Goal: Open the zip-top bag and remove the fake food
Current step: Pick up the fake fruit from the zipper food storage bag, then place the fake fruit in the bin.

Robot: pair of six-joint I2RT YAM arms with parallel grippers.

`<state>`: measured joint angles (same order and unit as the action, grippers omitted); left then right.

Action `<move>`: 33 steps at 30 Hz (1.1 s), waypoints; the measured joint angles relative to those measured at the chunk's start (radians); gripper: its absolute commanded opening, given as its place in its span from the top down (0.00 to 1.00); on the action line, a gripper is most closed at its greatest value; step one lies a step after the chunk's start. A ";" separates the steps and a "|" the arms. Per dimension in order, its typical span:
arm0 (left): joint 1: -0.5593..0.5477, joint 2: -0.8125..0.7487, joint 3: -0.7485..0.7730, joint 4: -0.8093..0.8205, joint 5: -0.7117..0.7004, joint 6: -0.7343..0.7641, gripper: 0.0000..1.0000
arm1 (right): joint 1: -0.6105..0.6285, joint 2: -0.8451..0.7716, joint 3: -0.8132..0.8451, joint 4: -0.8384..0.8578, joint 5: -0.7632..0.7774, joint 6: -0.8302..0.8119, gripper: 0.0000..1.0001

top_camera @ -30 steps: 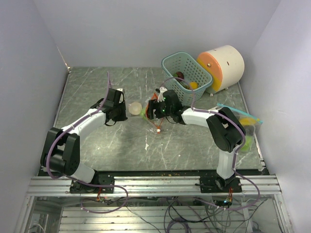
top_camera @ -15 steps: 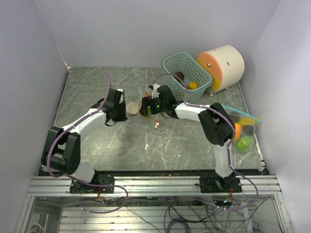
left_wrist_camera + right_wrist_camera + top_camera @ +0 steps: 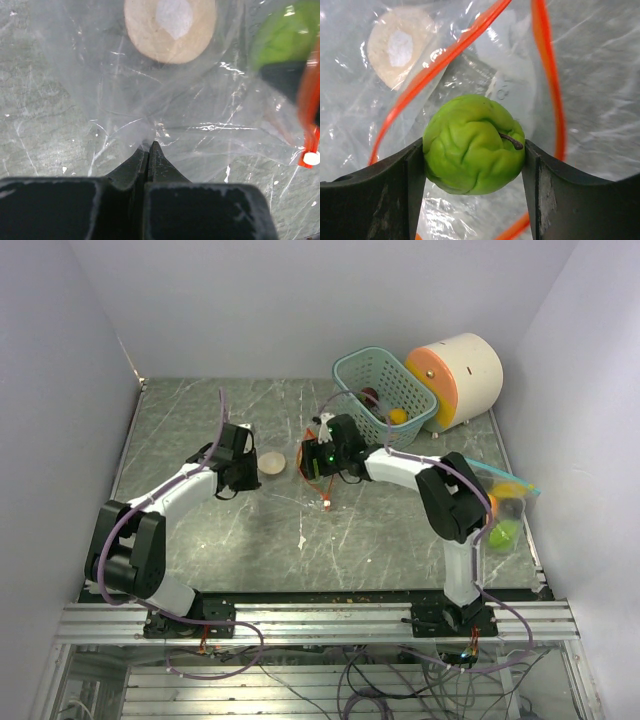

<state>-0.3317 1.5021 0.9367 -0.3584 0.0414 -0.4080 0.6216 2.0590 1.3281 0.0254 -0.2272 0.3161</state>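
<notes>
The clear zip-top bag (image 3: pixel 296 472) with an orange zip (image 3: pixel 445 55) lies in the middle of the table. My left gripper (image 3: pixel 149 145) is shut on a pinch of the bag's plastic (image 3: pixel 200 130) at its left end. Fake food shows here: a whitish round piece (image 3: pixel 271 462) (image 3: pixel 170 30) lies inside the bag, and a green wrinkled fruit (image 3: pixel 472 145) with a brown stem sits at the bag's mouth. My right gripper (image 3: pixel 474 152) is shut on that green fruit, one finger on each side, with the zip's loop around it.
A teal basket (image 3: pixel 345 380) holding a few fake food pieces stands at the back right, next to a big cream cylinder (image 3: pixel 465 375) with an orange face. A second zip bag (image 3: pixel 505 505) with coloured pieces lies by the right wall.
My right gripper pushed left into the bag's mouth, then closed on the green fruit. The left arm has not moved and keeps its pinch.
</notes>
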 measured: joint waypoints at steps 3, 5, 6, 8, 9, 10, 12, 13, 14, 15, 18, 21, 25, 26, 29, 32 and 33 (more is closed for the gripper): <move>0.007 0.003 -0.007 0.001 0.006 0.000 0.93 | -0.030 -0.066 0.000 -0.046 0.006 -0.007 0.46; 0.010 0.005 -0.011 0.002 0.009 0.000 0.93 | -0.061 -0.123 0.000 -0.058 0.006 -0.010 0.47; 0.010 0.006 -0.012 0.002 0.010 0.000 0.93 | -0.080 -0.152 0.003 -0.061 0.006 -0.010 0.47; 0.011 0.009 -0.013 0.002 0.013 0.000 0.93 | -0.133 -0.209 0.021 -0.066 0.002 -0.010 0.47; 0.011 0.010 -0.013 0.003 0.013 0.000 0.93 | -0.163 -0.231 0.036 -0.068 -0.003 -0.010 0.47; 0.012 0.011 -0.013 0.002 0.014 0.000 0.93 | -0.190 -0.246 0.053 -0.069 -0.005 -0.010 0.47; 0.013 0.014 -0.013 0.003 0.015 0.000 0.93 | -0.243 -0.263 0.093 -0.070 -0.005 -0.011 0.46; 0.014 0.015 -0.013 0.003 0.015 0.000 0.93 | -0.270 -0.265 0.118 -0.072 -0.002 -0.012 0.44; 0.015 0.016 -0.013 0.003 0.016 0.000 0.93 | -0.296 -0.262 0.145 -0.078 0.005 -0.015 0.43; 0.016 0.017 -0.013 0.003 0.016 0.000 0.93 | -0.319 -0.257 0.171 -0.089 0.014 -0.019 0.42; 0.017 0.017 -0.015 0.004 0.016 0.000 0.93 | -0.368 -0.224 0.253 -0.128 0.048 -0.033 0.36; 0.021 0.017 -0.015 0.004 0.016 0.000 0.93 | -0.391 -0.169 0.335 -0.161 0.077 -0.045 0.19; 0.031 0.017 -0.015 0.004 0.017 0.000 0.93 | -0.398 -0.093 0.424 -0.214 0.108 -0.056 0.03; 0.033 0.017 -0.015 0.003 0.018 0.000 0.93 | -0.398 -0.078 0.443 -0.228 0.113 -0.060 0.01; 0.036 0.017 -0.015 0.004 0.020 0.000 0.93 | -0.398 -0.063 0.461 -0.252 0.111 -0.065 0.01; 0.037 0.016 -0.015 0.004 0.024 0.000 0.93 | -0.397 -0.082 0.437 -0.235 0.092 -0.061 0.09; 0.037 0.016 -0.016 0.004 0.025 -0.001 0.93 | -0.395 -0.098 0.412 -0.226 0.080 -0.057 0.10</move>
<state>-0.2943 1.5185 0.9211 -0.3546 0.0662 -0.4088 0.2264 1.9606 1.7401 -0.2005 -0.1471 0.2588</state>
